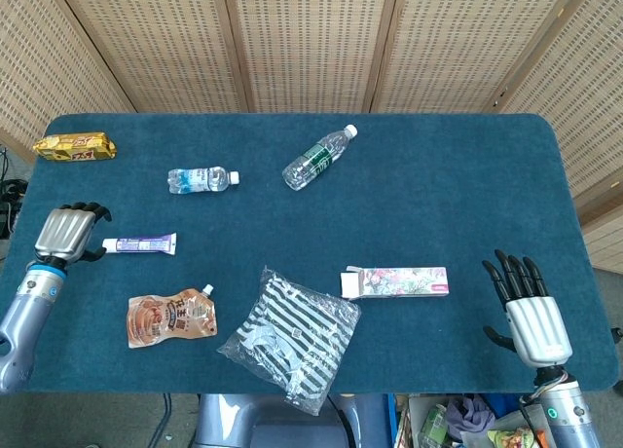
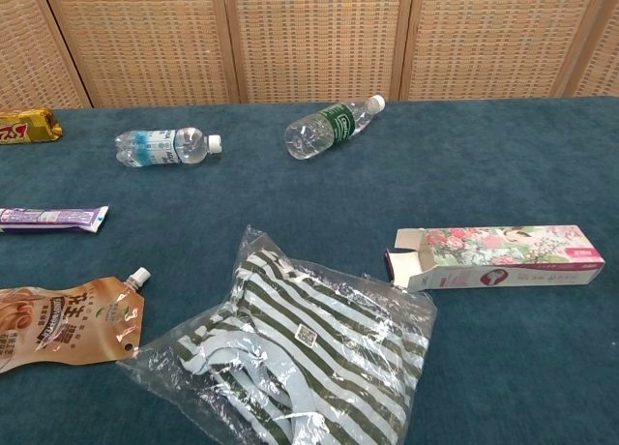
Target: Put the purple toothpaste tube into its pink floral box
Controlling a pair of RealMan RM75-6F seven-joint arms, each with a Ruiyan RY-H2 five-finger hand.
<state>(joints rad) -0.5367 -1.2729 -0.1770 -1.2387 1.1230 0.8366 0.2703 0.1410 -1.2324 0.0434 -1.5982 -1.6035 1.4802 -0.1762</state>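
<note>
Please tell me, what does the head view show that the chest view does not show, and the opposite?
Only the head view shows the left robot hand, beside the cap end of the purple toothpaste tube, the right robot hand with fingers spread, and the whole table.

Only the chest view shows the dark opening of the pink floral box at its left end.

Both show the tube, box, two bottles, pouch, striped bag and gold snack.

Lying on the tabletop [image 1: 438, 195] are two water bottles [image 1: 202, 180] [image 1: 318, 158], one toothpaste tube [image 1: 141, 243], one floral box [image 1: 395, 281], one snack bar [image 1: 74, 147], one spouted pouch [image 1: 171, 317] and one bagged striped cloth [image 1: 292, 337].
</note>
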